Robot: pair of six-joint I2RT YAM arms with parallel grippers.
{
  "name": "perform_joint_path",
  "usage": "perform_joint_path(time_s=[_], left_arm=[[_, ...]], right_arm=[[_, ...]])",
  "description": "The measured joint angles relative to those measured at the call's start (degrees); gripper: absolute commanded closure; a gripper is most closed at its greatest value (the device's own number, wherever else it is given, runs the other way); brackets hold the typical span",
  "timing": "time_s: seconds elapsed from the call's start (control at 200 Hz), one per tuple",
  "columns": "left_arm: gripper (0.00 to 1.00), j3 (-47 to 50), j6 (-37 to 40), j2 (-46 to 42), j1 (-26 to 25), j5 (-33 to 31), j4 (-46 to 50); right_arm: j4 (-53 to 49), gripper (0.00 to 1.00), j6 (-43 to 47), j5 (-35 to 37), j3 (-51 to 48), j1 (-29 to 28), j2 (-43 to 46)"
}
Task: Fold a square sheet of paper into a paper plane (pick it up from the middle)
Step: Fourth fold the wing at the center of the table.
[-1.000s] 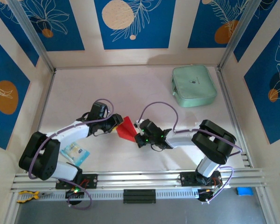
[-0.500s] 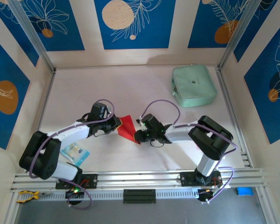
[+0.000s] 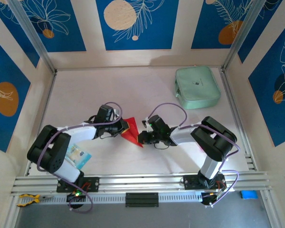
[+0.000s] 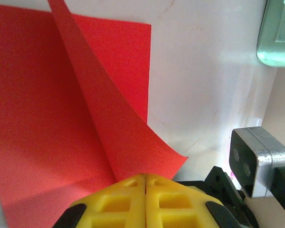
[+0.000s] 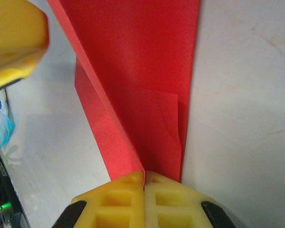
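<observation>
Pale table (image 3: 95,90) walled by blue floral panels (image 3: 133,23). The creased red square sheet of paper (image 3: 131,131) lies mid-table between the arms. Left gripper (image 4: 145,178) is shut, empty, near a raised flap; right gripper (image 5: 144,175) pinches the ridge end. Recommended: anchor the ridge and draw the flap over evenly so the edges align.

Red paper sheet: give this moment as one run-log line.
left gripper: shut, empty, near red paper sheet | right gripper: shut on red paper sheet | sheet: partly folded, flap raised | stage: folding under way
</observation>
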State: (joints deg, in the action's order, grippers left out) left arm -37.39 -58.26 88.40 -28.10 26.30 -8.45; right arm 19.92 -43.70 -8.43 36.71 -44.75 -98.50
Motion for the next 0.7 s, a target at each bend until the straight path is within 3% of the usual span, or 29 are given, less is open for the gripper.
perform_joint_path(time_s=[0.695], left_arm=[[0.92,-4.04,-0.35,8.41,-2.21,0.66,-3.26]], right_arm=[[2.58,0.98,-3.26,-0.59,-1.27,0.26,0.00]])
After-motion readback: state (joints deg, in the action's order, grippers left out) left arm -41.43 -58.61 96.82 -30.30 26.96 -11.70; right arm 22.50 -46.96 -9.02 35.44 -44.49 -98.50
